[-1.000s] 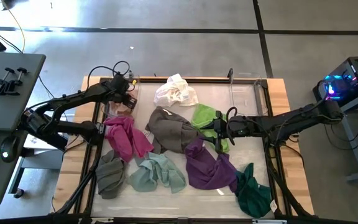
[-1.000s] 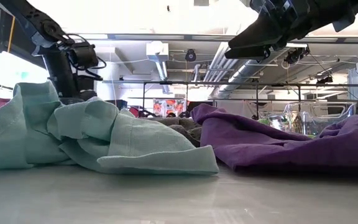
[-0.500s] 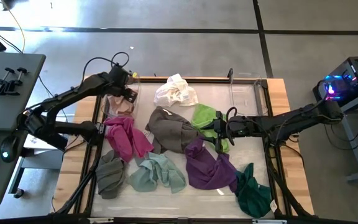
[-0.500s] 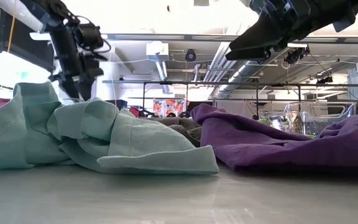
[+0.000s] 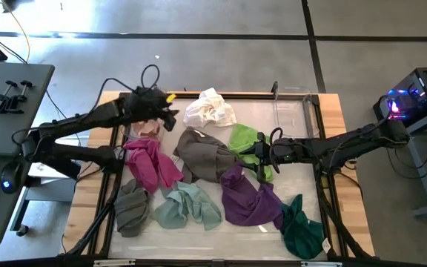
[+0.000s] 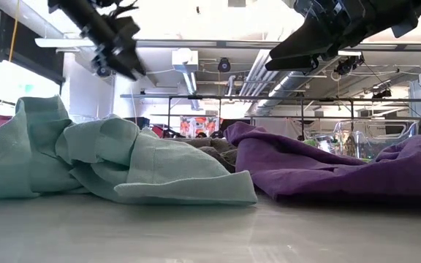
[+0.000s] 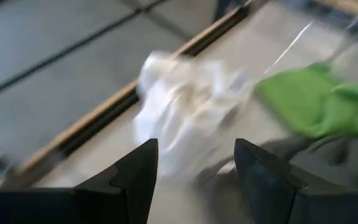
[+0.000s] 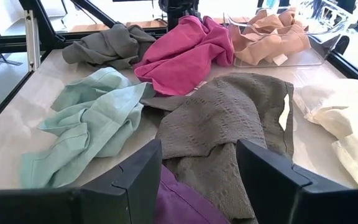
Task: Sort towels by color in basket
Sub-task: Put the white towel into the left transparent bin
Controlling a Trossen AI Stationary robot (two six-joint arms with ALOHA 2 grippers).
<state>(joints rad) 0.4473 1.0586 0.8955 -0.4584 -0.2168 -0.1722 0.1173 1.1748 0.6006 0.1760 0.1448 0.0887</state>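
Bright even overhead light, glaring ceiling in low view, left wrist view motion-blurred

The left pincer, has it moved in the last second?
Yes. In the high view the left pincer swung from the pale pink towel toward the cream towel.

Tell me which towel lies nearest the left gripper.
The cream towel, at the table's far edge, just beyond the open left gripper. It is the only whitish cloth; the grey-brown towel lies farther off.

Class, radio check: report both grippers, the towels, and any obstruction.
Left gripper open, empty, beside crumpled cream towel. Right gripper open, empty, over lime green towel. Pale pink towel in clear bin; others loose. Nothing blocking.
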